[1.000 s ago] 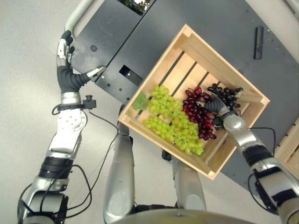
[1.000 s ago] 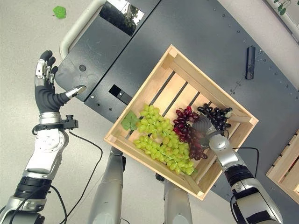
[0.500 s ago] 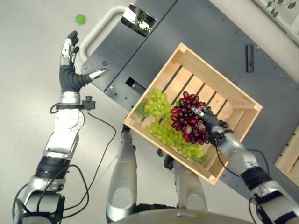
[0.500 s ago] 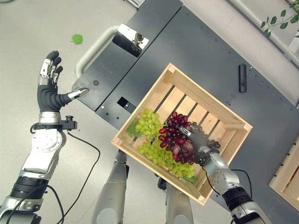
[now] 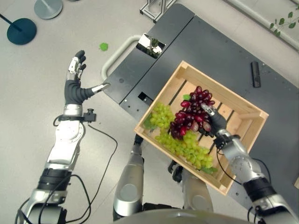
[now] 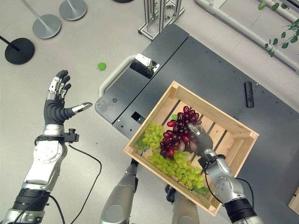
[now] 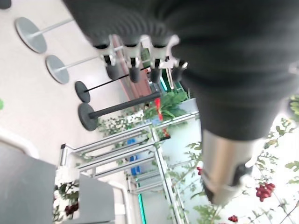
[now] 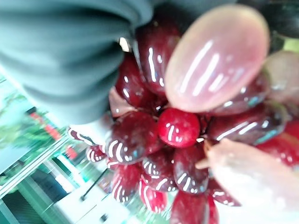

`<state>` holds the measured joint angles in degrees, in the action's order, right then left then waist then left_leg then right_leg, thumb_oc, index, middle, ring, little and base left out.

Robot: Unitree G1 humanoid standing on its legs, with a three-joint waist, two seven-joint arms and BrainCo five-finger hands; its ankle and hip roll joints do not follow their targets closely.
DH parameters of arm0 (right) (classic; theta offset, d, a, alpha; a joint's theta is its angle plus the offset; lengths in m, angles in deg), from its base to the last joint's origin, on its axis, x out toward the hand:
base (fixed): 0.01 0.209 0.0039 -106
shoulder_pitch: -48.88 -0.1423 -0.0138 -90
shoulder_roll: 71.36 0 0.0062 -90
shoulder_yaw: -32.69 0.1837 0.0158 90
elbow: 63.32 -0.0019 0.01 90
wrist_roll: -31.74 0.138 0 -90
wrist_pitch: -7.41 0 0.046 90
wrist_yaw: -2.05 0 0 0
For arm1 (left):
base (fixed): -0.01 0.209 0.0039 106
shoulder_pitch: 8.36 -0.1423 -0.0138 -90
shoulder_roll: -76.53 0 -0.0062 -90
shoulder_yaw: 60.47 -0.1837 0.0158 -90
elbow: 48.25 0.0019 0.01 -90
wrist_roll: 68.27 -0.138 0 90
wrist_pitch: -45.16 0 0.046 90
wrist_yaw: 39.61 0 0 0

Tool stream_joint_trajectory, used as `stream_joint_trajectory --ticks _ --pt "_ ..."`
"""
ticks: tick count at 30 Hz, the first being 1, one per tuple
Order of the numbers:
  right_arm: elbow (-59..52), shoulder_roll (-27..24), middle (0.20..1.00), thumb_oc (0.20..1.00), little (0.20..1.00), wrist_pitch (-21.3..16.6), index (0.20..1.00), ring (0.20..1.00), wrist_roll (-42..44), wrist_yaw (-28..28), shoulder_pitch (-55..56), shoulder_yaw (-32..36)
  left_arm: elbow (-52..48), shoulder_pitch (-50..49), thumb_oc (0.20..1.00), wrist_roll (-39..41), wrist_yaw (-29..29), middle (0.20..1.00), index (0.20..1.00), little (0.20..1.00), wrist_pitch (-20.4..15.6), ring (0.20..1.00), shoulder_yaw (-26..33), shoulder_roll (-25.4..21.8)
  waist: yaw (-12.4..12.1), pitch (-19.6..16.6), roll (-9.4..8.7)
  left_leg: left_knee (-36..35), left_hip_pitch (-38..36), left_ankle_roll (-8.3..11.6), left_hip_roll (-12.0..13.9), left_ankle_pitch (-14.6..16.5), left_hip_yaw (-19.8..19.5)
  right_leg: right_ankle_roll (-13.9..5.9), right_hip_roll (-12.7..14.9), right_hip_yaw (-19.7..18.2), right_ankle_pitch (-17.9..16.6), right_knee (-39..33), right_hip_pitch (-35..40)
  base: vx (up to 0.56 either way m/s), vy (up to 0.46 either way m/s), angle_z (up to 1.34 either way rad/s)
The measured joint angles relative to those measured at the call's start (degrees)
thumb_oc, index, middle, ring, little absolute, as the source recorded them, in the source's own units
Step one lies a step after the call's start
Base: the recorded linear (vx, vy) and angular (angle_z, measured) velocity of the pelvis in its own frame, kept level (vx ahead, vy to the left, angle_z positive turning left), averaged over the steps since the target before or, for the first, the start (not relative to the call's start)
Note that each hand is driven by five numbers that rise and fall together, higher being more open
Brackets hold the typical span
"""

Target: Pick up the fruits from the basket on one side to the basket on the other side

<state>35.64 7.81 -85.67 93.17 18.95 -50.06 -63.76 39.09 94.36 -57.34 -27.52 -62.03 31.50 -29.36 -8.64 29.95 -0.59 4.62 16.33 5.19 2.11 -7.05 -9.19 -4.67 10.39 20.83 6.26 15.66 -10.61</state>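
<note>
Right hand: your right hand (image 6: 201,140) is curled round the bunch of red grapes (image 6: 177,133) and holds it above the wooden crate (image 6: 247,135); the right wrist view shows the red grapes (image 8: 177,135) pressed close against the hand.
Left hand: your left hand (image 6: 55,105) is raised over the floor, well apart from the crate on the left, fingers straight and spread, holding nothing.
Crate: it sits on the dark tabletop (image 6: 219,79), at its near edge.
Left inside: 2 bunches of green grapes (image 6: 180,170) lie along the near-left side of the crate. You cannot tell from here whether anything lies hidden under the lifted bunch.
Other crate: a corner of pale wood (image 6: 295,201) shows at the far right edge; it may be the second crate, but you cannot be sure.
Progress: judged from this, you are early in the task. 1 bunch is lifted but not yet delivered, and at least 2 more remain.
Next: you would need to carry the red bunch across to the right and set it down.
Also there: a small black bar (image 6: 249,93) lies on the tabletop beyond the crate.
</note>
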Motion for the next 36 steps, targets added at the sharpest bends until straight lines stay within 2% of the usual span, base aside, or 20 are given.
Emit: stream_joint_trajectory --ticks 2,7,9,12,17,26,32,36 --pt "-0.5 -0.1 0.2 0.2 0.2 0.0 0.2 0.2 0.0 0.0 0.1 1.3 -0.8 -1.2 1.0 0.0 -0.8 1.0 1.0 1.0 0.0 1.0 0.5 0.3 0.4 -1.2 0.05 0.0 -0.8 0.01 0.0 0.3 0.2 -0.02 0.0 -0.1 0.0 -0.4 0.9 0.06 0.017 -0.04" --pt "-2.6 -1.7 0.2 0.2 0.2 -0.1 0.2 0.2 0.0 -0.1 0.3 3.4 -0.8 -4.9 1.0 0.0 -2.2 1.0 1.0 1.0 0.0 1.0 1.6 0.4 1.9 -7.7 -0.06 0.0 -0.9 -0.13 0.2 0.9 1.2 -0.11 -0.2 -1.2 -0.1 -1.0 0.6 0.05 0.015 -0.09" --pt "-3.7 -3.6 0.2 0.2 0.2 -0.1 0.2 0.2 0.0 -0.3 0.3 3.8 -0.8 -6.1 1.0 0.0 -2.6 1.0 1.0 1.0 0.0 1.0 1.9 0.4 2.3 -9.2 -0.05 0.0 -1.5 -0.21 0.2 1.0 1.4 -0.15 -0.3 -1.5 -0.1 -1.4 1.1 0.03 0.018 -0.11" --pt "-5.1 -5.2 0.2 0.2 0.2 -0.2 0.2 0.2 -0.1 -0.8 0.2 4.5 -0.8 -7.3 1.0 0.0 -3.6 1.0 1.0 1.0 0.1 1.0 2.1 0.4 3.1 -9.8 -0.11 0.0 -2.4 -0.17 0.4 1.3 1.6 -0.16 -0.5 -1.8 -0.1 -1.8 1.9 0.03 0.015 -0.08" --pt "-5.8 -7.6 0.2 0.2 0.2 -0.2 0.2 0.2 -0.3 -1.2 0.3 4.6 -0.8 -9.3 1.0 0.0 -5.3 1.0 1.0 1.0 0.3 1.0 3.4 0.3 3.3 -12.3 -0.53 -0.1 -3.0 -0.06 0.9 1.6 2.8 -0.03 -1.1 -3.1 -0.3 -2.7 2.1 0.03 0.01 -0.12" --pt "-9.9 -10.1 0.2 0.2 0.2 0.0 0.2 0.2 -1.3 -1.9 0.2 4.9 -1.3 -11.0 1.0 0.1 -6.1 1.0 1.0 1.0 1.2 1.0 4.7 -0.1 3.2 -12.9 -0.7 -1.1 -5.6 0.01 1.2 1.8 3.7 -0.01 -1.3 -3.6 -0.5 -3.6 4.1 0.03 0.006 -0.04" --pt "-11.2 -11.4 0.2 0.2 0.2 0.1 0.2 0.2 -1.8 -2.1 0.3 4.9 -2.6 -13.3 1.0 0.1 -6.6 1.0 1.0 1.0 1.7 1.0 6.1 -0.6 3.2 -15.5 -0.94 -1.9 -6.5 -0.03 1.3 1.8 4.2 -0.18 -1.6 -3.9 -0.8 -4.8 5.1 0.01 -0.002 -0.03" --pt "-11.4 -13.7 0.2 0.2 0.2 0.5 0.2 0.2 -3.9 -2.0 0.2 4.9 -3.1 -13.9 1.0 3.2 -8.6 1.0 1.0 1.0 1.9 1.0 6.1 -1.0 3.1 -16.0 -0.95 -2.2 -7.1 -0.02 1.5 1.8 4.2 -0.11 -2.1 -3.9 -1.3 -6.1 6.1 0.0 0.0 0.0"
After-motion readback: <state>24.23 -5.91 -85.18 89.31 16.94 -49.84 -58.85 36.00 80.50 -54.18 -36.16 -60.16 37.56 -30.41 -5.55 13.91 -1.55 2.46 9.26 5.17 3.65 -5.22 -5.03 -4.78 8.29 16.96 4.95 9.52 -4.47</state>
